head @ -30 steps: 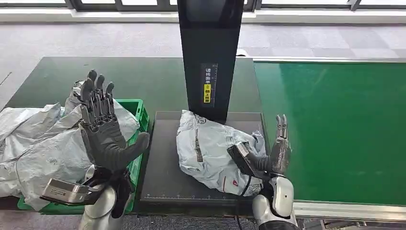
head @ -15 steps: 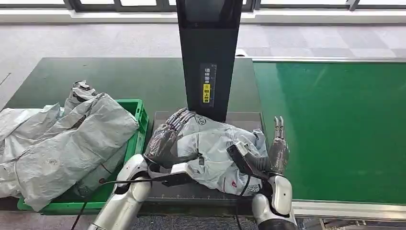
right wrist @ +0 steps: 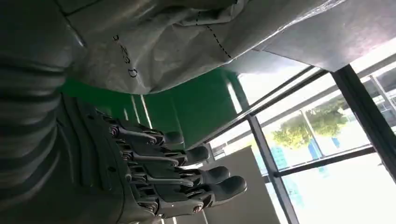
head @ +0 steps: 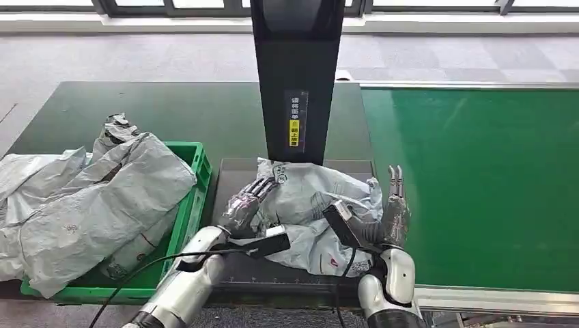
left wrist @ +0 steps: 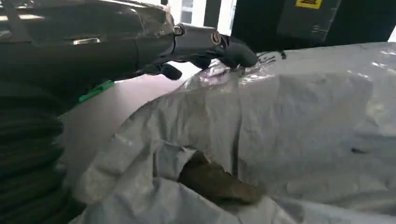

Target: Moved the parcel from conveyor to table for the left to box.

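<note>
The parcel [head: 311,198], a crumpled grey plastic mailing bag, lies on the dark weighing platform [head: 231,176] at the foot of the black column. My left hand [head: 247,200] reaches in from the crate side, its fingers [left wrist: 224,46] stretched out and resting on the parcel's [left wrist: 303,130] rumpled top; nothing is clasped. My right hand [head: 394,208] stands edge-up against the bag's conveyor side, with straight fingers [right wrist: 187,179] spread beside the parcel [right wrist: 163,42] and holding nothing.
A green crate [head: 199,164] at the left is heaped with several grey bags [head: 102,198] spilling over its rim. The green conveyor belt [head: 478,184] runs along the right. The black scanner column [head: 295,82] rises just behind the parcel.
My left hand came down from above the crate onto the parcel's left side, then drew back slightly. The bag bunched up toward my right hand, which barely moved.
</note>
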`<state>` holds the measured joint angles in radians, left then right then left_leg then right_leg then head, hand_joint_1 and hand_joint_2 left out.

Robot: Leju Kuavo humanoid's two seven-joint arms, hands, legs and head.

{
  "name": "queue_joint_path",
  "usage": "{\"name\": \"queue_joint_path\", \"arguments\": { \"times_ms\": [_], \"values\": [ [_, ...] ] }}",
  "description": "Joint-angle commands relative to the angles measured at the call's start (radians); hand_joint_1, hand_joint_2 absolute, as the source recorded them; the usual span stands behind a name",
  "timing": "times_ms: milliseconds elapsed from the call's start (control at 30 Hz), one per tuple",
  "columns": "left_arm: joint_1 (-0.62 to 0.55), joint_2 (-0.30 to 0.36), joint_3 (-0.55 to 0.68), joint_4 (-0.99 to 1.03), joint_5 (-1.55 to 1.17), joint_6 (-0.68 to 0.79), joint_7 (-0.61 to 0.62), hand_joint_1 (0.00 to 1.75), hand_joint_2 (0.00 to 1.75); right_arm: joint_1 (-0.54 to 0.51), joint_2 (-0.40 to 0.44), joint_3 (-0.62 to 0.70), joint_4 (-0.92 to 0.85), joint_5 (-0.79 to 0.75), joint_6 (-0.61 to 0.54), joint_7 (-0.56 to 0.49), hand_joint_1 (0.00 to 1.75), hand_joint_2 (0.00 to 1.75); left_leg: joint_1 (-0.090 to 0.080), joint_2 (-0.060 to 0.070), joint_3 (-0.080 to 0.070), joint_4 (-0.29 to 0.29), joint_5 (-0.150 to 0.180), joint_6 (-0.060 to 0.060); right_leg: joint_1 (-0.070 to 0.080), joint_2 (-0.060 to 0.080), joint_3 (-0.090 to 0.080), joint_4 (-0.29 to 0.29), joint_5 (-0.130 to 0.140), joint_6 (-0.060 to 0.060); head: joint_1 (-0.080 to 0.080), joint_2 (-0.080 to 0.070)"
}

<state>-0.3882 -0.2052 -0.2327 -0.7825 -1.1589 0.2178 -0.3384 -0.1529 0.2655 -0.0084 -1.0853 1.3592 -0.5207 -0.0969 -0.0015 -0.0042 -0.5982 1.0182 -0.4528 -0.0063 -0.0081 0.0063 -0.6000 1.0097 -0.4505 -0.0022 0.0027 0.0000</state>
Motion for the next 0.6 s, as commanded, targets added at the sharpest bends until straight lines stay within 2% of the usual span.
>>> {"name": "queue_joint_path", "arguments": {
  "times_ms": [33, 200, 233, 267, 300, 333, 500, 600],
  "values": [
    [-0.026, 0.008, 0.047, 0.171, -0.061, -0.027, 0.052, 0.00, 1.75, -0.061, -0.009, 0.004, 0.091, 0.003, -0.002, 0.013, 0.00, 1.75, 0.000, 0.002, 0.004, -0.003, 0.000, -0.001, 0.000, 0.002, 0.003, -0.003, 0.001, 0.000, 0.000, 0.000],
    [-0.021, 0.009, 0.044, 0.166, -0.075, -0.036, 0.061, 0.00, 1.75, -0.061, -0.008, 0.006, 0.088, 0.003, -0.001, 0.013, 0.00, 1.75, 0.000, 0.002, 0.006, -0.003, 0.001, 0.000, 0.000, 0.001, 0.007, -0.003, 0.001, 0.001, 0.000, 0.000],
    [-0.021, 0.009, 0.044, 0.166, -0.075, -0.036, 0.061, 0.21, 1.75, -0.061, -0.008, 0.006, 0.088, 0.003, -0.001, 0.013, 0.00, 1.75, 0.000, 0.001, 0.006, -0.002, 0.001, 0.000, 0.000, 0.000, 0.007, -0.002, 0.001, 0.000, 0.000, 0.000],
    [-0.018, 0.008, 0.044, 0.161, -0.080, -0.042, 0.058, 0.70, 1.75, -0.060, -0.009, 0.006, 0.084, 0.003, -0.002, 0.014, 0.00, 1.75, 0.000, 0.000, 0.007, -0.002, 0.000, 0.000, 0.000, -0.001, 0.008, -0.001, 0.000, 0.000, 0.000, 0.000],
    [-0.018, 0.008, 0.044, 0.161, -0.080, -0.042, 0.058, 0.70, 1.75, -0.060, -0.009, 0.006, 0.084, 0.003, -0.002, 0.014, 0.00, 1.75, 0.000, 0.001, 0.007, -0.002, 0.001, 0.000, 0.000, 0.000, 0.008, -0.002, 0.001, 0.000, 0.000, 0.000],
    [-0.014, 0.006, 0.044, 0.154, -0.085, -0.051, 0.051, 1.75, 1.75, -0.059, -0.009, 0.006, 0.081, 0.002, -0.004, 0.014, 0.00, 1.75, 0.000, 0.001, 0.007, -0.002, 0.001, 0.000, -0.001, 0.000, 0.008, -0.001, 0.000, 0.000, 0.000, 0.000],
    [-0.002, -0.004, 0.043, 0.130, -0.077, -0.057, -0.015, 1.75, 1.75, -0.056, -0.011, 0.006, 0.073, -0.002, -0.006, 0.011, 0.00, 1.75, 0.000, 0.002, 0.008, -0.004, 0.002, 0.000, 0.000, 0.001, 0.009, -0.003, 0.001, 0.000, 0.000, 0.000],
    [-0.002, -0.004, 0.043, 0.130, -0.077, -0.057, -0.015, 1.75, 1.75, -0.056, -0.011, 0.006, 0.073, -0.002, -0.006, 0.011, 0.00, 1.75, 0.000, 0.000, 0.008, -0.002, 0.001, 0.000, 0.000, -0.001, 0.009, -0.002, 0.001, 0.000, 0.000, 0.000]
  ]
}}
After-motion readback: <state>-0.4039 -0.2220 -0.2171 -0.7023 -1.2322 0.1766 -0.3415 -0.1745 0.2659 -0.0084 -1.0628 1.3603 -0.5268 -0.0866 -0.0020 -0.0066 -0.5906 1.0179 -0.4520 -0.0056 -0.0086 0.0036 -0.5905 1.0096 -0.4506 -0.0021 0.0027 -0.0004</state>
